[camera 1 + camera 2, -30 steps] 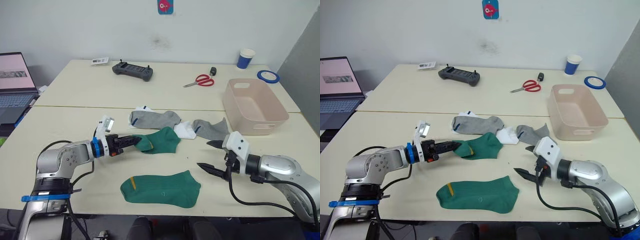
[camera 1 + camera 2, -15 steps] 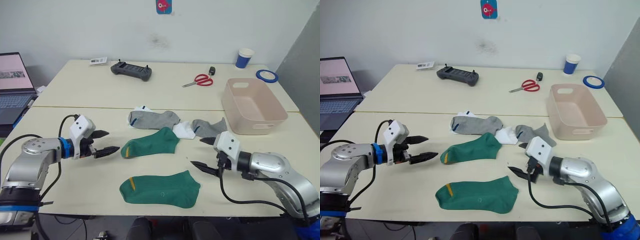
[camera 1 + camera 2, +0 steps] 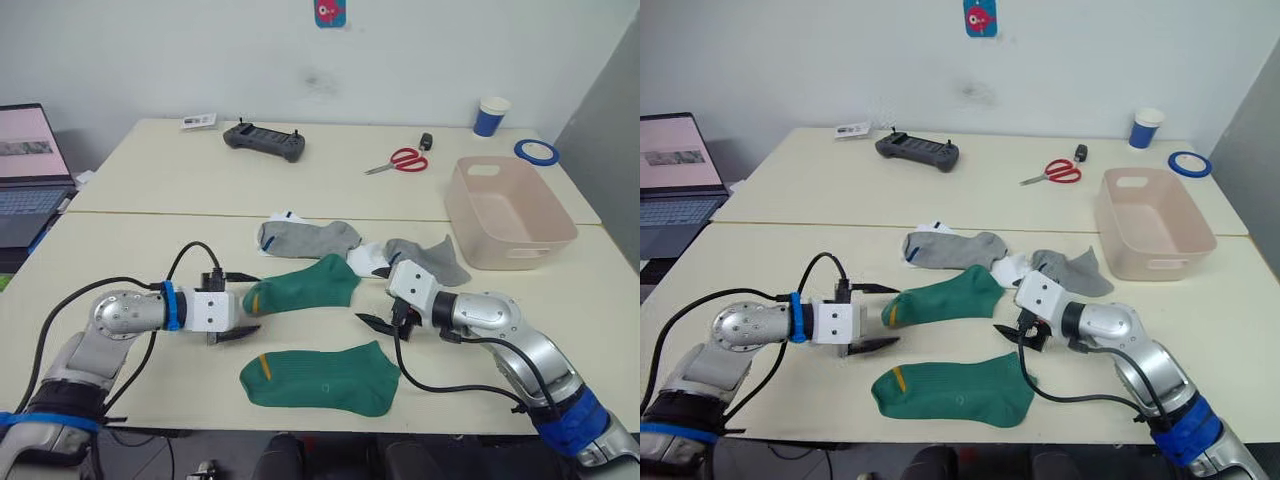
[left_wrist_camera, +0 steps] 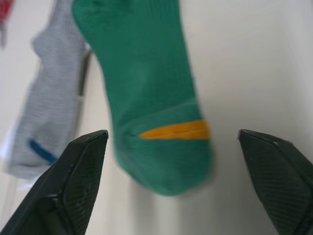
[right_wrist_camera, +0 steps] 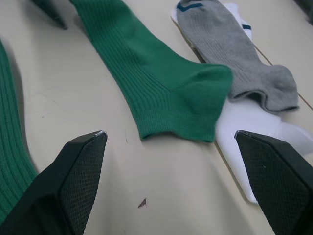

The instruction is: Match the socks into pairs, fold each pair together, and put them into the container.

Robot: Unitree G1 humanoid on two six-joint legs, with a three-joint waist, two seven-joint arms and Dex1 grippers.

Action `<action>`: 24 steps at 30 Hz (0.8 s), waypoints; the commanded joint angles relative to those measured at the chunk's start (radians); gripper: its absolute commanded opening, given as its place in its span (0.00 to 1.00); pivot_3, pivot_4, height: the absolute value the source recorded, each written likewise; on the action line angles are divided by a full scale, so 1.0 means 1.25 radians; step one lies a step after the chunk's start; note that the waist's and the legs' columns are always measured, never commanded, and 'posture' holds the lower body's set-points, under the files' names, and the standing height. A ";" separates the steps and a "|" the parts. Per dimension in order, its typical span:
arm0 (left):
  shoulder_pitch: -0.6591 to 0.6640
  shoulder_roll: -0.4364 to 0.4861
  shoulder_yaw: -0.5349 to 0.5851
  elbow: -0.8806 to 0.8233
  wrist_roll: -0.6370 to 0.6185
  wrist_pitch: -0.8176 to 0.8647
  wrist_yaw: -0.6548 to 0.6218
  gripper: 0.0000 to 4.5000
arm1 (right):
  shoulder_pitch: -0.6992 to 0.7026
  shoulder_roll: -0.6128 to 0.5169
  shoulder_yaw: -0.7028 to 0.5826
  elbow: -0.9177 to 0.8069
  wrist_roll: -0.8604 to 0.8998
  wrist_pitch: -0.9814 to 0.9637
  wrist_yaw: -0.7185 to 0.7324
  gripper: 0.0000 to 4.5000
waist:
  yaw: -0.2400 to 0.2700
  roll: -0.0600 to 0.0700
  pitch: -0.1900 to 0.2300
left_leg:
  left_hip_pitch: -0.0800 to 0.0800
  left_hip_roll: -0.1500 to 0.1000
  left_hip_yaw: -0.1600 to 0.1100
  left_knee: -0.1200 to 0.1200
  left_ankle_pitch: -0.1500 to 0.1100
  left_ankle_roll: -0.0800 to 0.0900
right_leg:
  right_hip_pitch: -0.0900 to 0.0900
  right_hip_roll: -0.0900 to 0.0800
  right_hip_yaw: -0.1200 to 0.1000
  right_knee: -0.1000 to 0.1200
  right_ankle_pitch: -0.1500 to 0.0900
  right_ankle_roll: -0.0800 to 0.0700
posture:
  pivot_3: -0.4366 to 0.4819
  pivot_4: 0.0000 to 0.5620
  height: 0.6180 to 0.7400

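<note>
Task barely begun, judging by the layout: the pale pink container (image 3: 510, 212) sits empty at the right side of the table (image 3: 150, 190), and no pair is folded. Two green socks lie flat and apart near the front edge, upper green sock (image 3: 303, 284) with its toe toward the left gripper (image 3: 243, 306), lower green sock (image 3: 322, 378) nearer the edge. Behind them a grey sock (image 3: 308, 237), a second grey sock (image 3: 428, 257), and white sock fabric (image 3: 370, 262) tucked between the two greys; white count cannot be told.

Left gripper's fingers spread wide, straddling the upper green sock's toe with its orange stripe, holding nothing. Right gripper (image 3: 378, 310) also spread and empty, at that sock's cuff end, near the white sock.

Likely step in hand: lining up the green pair. Grey and white pairs untouched.

No readable writing; a wall sticker (image 3: 330, 12), a card (image 3: 199, 122) and a laptop screen (image 3: 28, 142) show marks too small to read
</note>
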 commanded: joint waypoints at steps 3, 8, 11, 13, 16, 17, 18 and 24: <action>-0.043 -0.011 -0.018 0.082 0.034 -0.115 0.056 0.57 | -0.039 -0.011 0.058 0.049 -0.107 -0.144 0.025 1.00 | -0.002 0.000 0.000 | 0.000 0.000 0.001 0.001 0.000 0.000 | 0.000 0.000 0.001 0.000 0.001 0.001 | 0.48 0.27 1.00; -0.056 0.003 -0.018 0.121 0.022 -0.155 0.057 0.22 | -0.103 0.000 0.108 0.186 -0.220 -0.295 0.019 1.00 | -0.003 0.000 0.000 | 0.000 0.000 0.001 0.000 0.000 0.000 | 0.000 0.001 0.000 0.000 0.001 0.001 | 0.48 0.27 1.00; -0.059 0.001 -0.016 0.129 0.018 -0.162 0.063 0.01 | -0.141 0.021 0.125 0.263 -0.245 -0.356 0.041 1.00 | -0.004 0.000 0.000 | 0.000 0.000 0.001 0.000 0.000 0.000 | -0.001 0.001 0.000 0.000 0.001 0.000 | 0.48 0.27 1.00; -0.060 0.000 -0.016 0.131 0.019 -0.165 0.067 0.01 | -0.159 0.031 0.133 0.305 -0.259 -0.389 0.054 1.00 | -0.004 0.000 0.000 | 0.000 0.001 0.001 0.000 0.000 0.000 | 0.000 0.001 0.000 0.000 0.001 0.000 | 0.48 0.27 1.00; -0.058 0.000 -0.016 0.131 0.019 -0.165 0.073 0.00 | -0.188 0.054 0.135 0.363 -0.275 -0.429 0.061 0.88 | -0.004 0.000 0.000 | 0.000 0.000 0.001 0.000 0.000 0.000 | 0.000 0.001 0.000 0.000 0.002 -0.002 | 0.48 0.27 1.00; -0.058 0.000 -0.016 0.131 0.019 -0.166 0.074 0.00 | -0.199 0.062 0.137 0.383 -0.282 -0.442 0.063 0.79 | -0.004 0.000 0.000 | 0.001 0.001 0.001 0.000 0.000 0.000 | 0.000 0.001 0.000 0.000 0.002 -0.002 | 0.48 0.27 1.00; -0.057 0.000 -0.017 0.131 0.020 -0.167 0.076 0.00 | -0.207 0.069 0.136 0.399 -0.284 -0.449 0.070 0.74 | -0.005 0.000 0.000 | 0.001 0.001 0.001 0.000 0.000 0.000 | 0.000 0.001 0.000 0.001 0.002 -0.002 | 0.48 0.27 1.00; -0.065 0.002 -0.018 0.140 0.020 -0.177 0.077 0.00 | -0.232 0.094 0.136 0.463 -0.270 -0.468 0.135 0.38 | -0.004 0.000 0.000 | 0.002 0.001 0.001 0.001 0.000 0.000 | 0.001 0.001 0.000 0.002 0.002 -0.002 | 0.48 0.27 1.00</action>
